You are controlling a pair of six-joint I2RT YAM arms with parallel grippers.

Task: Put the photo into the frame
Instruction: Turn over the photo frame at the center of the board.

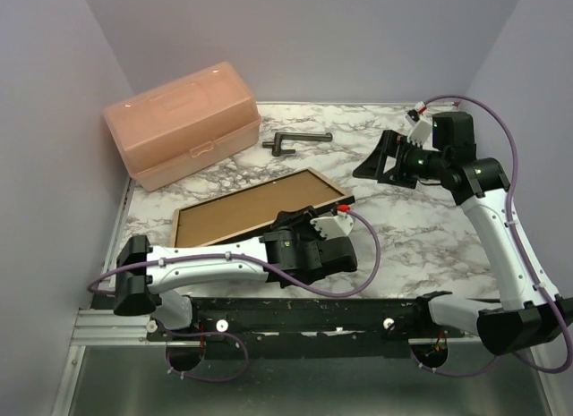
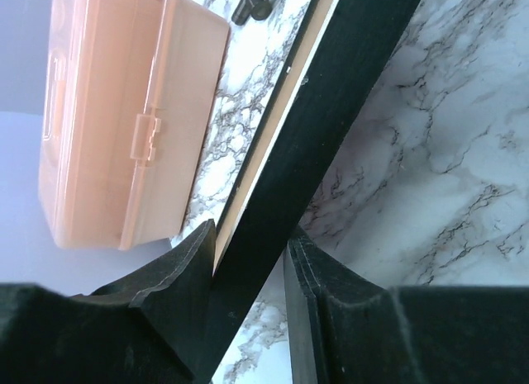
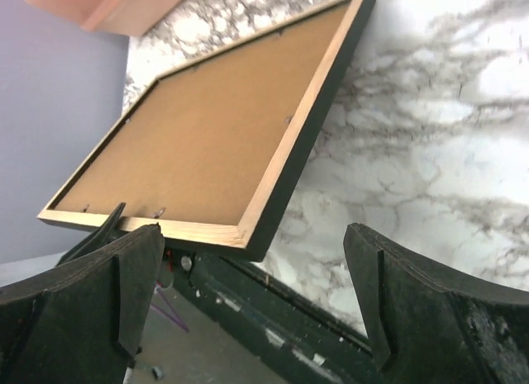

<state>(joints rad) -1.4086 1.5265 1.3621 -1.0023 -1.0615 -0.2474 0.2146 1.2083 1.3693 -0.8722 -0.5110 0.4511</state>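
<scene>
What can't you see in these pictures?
- Photo: in no view; maybe behind the frame's brown backing, cannot tell.
- Frame's near edge: top view, left claw covers part of it.
- Box: right wrist view, cut off by the top edge.
- Dark tool: top view, too small to name.

1 frame (image 1: 255, 208), 1 peach lidded box (image 1: 183, 121), 1 dark metal tool (image 1: 295, 140), 1 marble table (image 1: 421, 228)

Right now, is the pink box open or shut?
Shut: the box has its lid down on the base, and the latch lies flat across the seam.
</scene>
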